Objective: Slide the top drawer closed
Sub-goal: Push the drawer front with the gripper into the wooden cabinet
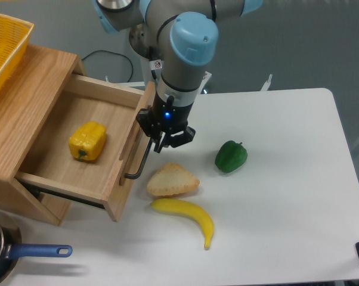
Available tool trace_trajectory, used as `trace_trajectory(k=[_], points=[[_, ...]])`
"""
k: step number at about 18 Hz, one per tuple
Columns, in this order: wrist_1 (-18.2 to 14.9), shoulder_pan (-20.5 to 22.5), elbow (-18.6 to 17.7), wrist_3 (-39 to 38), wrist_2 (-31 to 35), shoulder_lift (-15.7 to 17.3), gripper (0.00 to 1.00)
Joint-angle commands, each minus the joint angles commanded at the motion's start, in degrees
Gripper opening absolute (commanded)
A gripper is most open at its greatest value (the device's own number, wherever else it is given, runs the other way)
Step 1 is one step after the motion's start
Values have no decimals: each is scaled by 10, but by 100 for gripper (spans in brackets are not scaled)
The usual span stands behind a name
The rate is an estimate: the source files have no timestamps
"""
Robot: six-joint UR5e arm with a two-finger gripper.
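The top drawer (72,149) of the light-oak cabinet stands pulled far out, with a yellow bell pepper (87,141) lying inside it. Its front panel (132,152) carries a long black bar handle (142,159). My gripper (160,145) hangs just right of the front panel, right over the upper part of the handle. Its fingers are close together with nothing between them. Whether they touch the handle I cannot tell.
On the white table (287,179) lie a piece of bread (172,180), a yellow banana (185,215) and a green bell pepper (231,156). A yellow basket (3,47) sits on the cabinet top. A pan with a blue handle (24,253) is at the bottom left.
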Motion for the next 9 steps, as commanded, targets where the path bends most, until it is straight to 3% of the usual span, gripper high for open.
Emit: trace_trajectory(k=[9], points=[[-1, -33, -6, -24, 3, 2, 15]])
